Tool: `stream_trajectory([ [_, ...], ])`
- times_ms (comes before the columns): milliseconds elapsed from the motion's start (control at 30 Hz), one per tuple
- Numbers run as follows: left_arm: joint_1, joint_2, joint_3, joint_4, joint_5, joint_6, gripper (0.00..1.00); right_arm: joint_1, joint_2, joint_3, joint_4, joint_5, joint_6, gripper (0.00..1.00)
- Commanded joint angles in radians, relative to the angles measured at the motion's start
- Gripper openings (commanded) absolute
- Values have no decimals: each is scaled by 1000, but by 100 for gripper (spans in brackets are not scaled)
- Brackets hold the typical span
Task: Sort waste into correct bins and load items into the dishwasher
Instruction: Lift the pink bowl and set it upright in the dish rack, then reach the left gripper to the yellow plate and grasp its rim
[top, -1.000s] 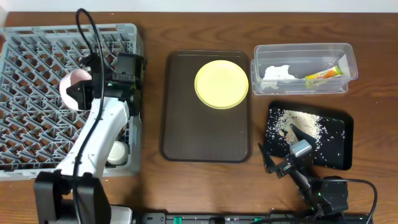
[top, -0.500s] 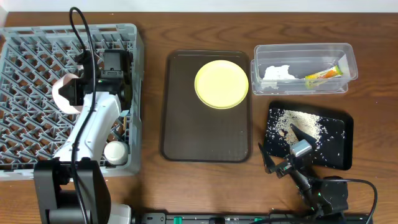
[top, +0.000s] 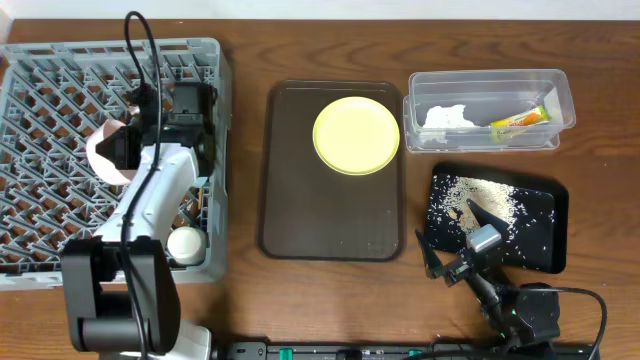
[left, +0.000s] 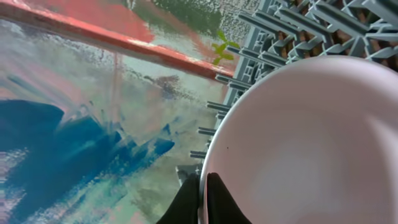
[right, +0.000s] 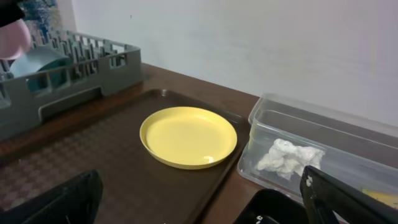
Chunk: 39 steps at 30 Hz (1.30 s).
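My left gripper (top: 130, 148) (left: 204, 194) is shut on the rim of a small bowl (top: 102, 156) (left: 305, 143), pale pink inside, and holds it tilted over the grey dishwasher rack (top: 60, 90). A small white bowl (top: 186, 243) lies in the rack's front right corner. The yellow plate (top: 356, 135) (right: 188, 135) lies on the dark brown tray. The napkin (top: 445, 117) (right: 287, 155) and yellow-green wrapper (top: 520, 118) lie in the clear tub (top: 487, 79). Rice crumbs (top: 480, 195) lie in the black tray (top: 548, 235). My right gripper (top: 455, 238) (right: 205, 205) is open and empty, low at the black tray's front left. The chopsticks do not show clearly.
The dark brown tray (top: 330, 225) (right: 93, 162) lies between the rack and the bins. The rack's wall (right: 68, 81) stands at the far left of the right wrist view. The left arm's cable (top: 140, 50) loops over the rack.
My left gripper has carried the bowl leftward over the rack and tilted it further. The right arm, plate and bins have not moved.
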<state>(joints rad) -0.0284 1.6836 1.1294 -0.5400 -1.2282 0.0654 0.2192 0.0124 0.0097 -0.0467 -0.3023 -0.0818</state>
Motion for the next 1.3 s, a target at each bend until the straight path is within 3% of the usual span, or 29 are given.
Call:
stream_trajectory([
  [0, -21, 33, -17, 9, 68, 11, 7, -3, -6, -4, 1, -1, -9, 99],
  [633, -139, 23, -17, 8, 64, 32, 12, -3, -6, -5, 1, -1, -9, 99],
  [733, -171, -7, -17, 4, 64, 32, 17, -3, -6, -4, 2, -1, -9, 99],
  [833, -194, -56, -17, 3, 64, 32, 42, -3, -6, -5, 2, -1, -9, 99],
  [933, -211, -122, -17, 4, 65, 31, 55, -3, -6, -4, 2, -1, -9, 99],
  [1100, -274, -281, -16, 11, 121, 31, 64, -3, -6, -4, 2, -1, -9, 99],
  [1267, -410, -427, -16, -1, 470, 27, 65, -3, -6, -5, 2, -1, -9, 99],
])
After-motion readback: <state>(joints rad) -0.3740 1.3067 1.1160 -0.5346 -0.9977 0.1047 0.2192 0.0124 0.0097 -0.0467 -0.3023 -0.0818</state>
